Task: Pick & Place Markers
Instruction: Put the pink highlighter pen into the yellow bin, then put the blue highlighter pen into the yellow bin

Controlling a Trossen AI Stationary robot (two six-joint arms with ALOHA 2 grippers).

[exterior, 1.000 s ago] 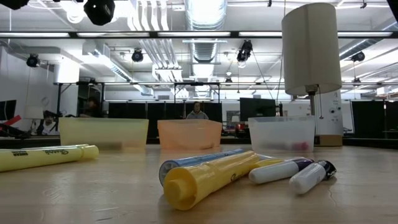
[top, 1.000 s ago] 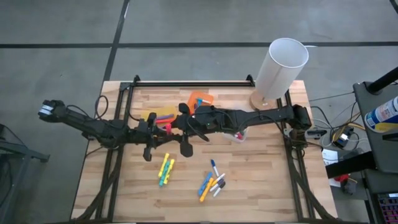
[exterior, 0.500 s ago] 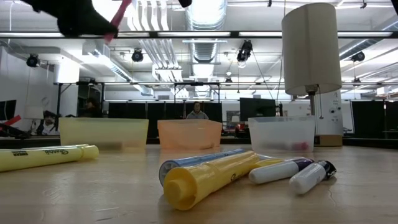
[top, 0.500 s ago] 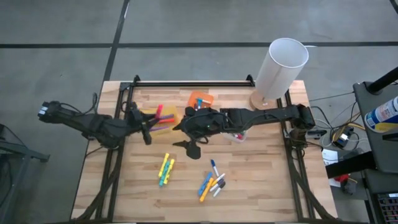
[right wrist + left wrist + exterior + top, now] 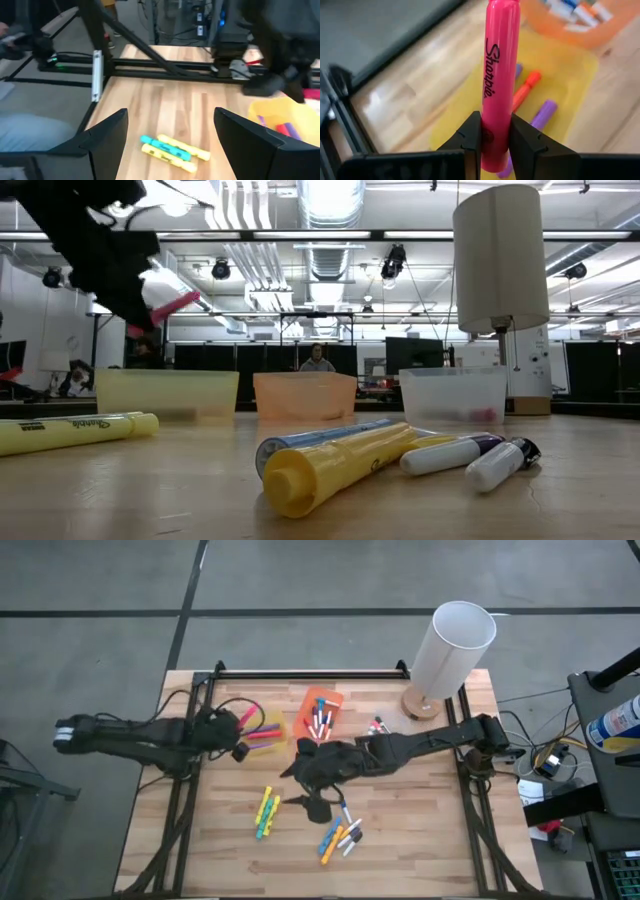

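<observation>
My left gripper (image 5: 496, 145) was clamped on a pink marker (image 5: 500, 75), held above the yellow bin (image 5: 565, 95), w/ orange and purple markers lying in it. My right gripper (image 5: 318, 787) hung w/ fingers spread wide over the table (image 5: 420, 840), beside the yellow and teal markers (image 5: 172, 149), well apart from that bin.

A wood-plank tabletop (image 5: 420, 830) stands on a grey concrete floor (image 5: 300, 580) crossed by dark seams. Beyond it, a workshop: ceiling ducts (image 5: 325, 250), strip lights (image 5: 300, 235), dark monitors (image 5: 415, 352), and a person (image 5: 318, 360) seated far back.
</observation>
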